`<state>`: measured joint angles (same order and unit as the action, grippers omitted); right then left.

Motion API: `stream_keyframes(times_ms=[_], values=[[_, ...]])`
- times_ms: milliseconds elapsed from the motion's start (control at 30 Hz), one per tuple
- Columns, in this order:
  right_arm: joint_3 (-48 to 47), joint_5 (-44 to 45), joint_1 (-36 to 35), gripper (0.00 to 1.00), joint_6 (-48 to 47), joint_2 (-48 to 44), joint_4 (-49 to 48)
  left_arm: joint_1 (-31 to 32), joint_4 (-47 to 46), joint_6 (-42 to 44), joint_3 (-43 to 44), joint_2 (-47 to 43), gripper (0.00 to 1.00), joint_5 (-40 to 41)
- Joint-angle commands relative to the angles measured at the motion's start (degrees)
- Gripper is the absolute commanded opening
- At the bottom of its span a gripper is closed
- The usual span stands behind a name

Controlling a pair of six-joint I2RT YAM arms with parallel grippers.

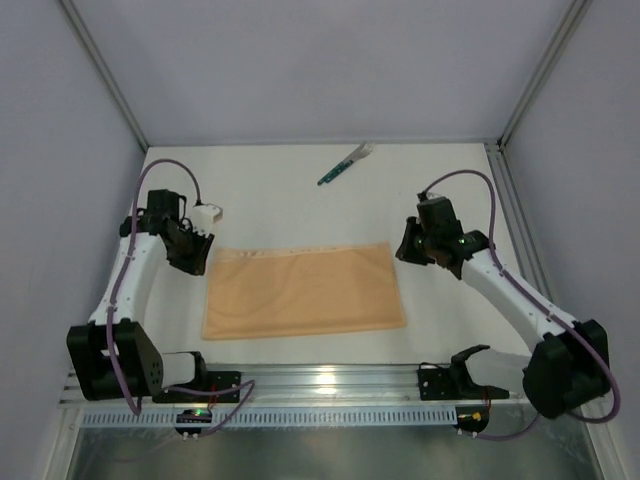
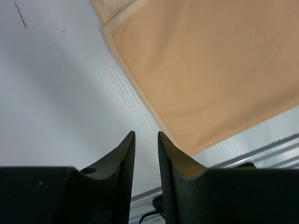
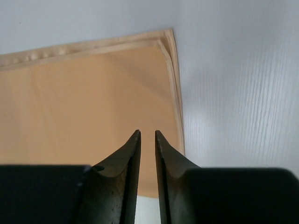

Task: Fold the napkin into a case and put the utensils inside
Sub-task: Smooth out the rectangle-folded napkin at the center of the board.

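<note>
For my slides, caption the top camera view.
Left tool and right tool hover, slightly open, at far corners of the half-folded napkin; utensils wait beyond.

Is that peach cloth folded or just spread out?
Folded: the napkin lies as a rectangle, with two stacked hems at its corner.

White desk (image 1: 290,195), matte surface. Napkin (image 1: 303,290) lies flat mid-desk as a wide rectangle, with layered hems stacked along its far edge. Utensils (image 1: 345,165) bundled together, lying diagonally near the back wall, well apart from the napkin.
</note>
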<state>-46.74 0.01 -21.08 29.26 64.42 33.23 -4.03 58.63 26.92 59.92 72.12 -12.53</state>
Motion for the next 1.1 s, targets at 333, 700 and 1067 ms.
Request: stream_keyframes(times_ms=[333, 700, 1067], values=[[-21.11, -3.53, 2.45, 0.26, -15.36, 35.15, -12.32, -2.65, -20.57, -4.77, 7.49, 29.12, 0.42, -3.46], [-22.16, 0.08, 2.45, 0.28, -18.36, 39.90, -12.40, -3.44, -23.82, -5.30, 4.95, 32.03, 0.31, -4.07], [-21.11, -6.16, 2.45, 0.28, -17.48, 42.36, -13.02, -3.44, -22.95, -5.56, 3.98, 29.75, 0.29, -6.36]])
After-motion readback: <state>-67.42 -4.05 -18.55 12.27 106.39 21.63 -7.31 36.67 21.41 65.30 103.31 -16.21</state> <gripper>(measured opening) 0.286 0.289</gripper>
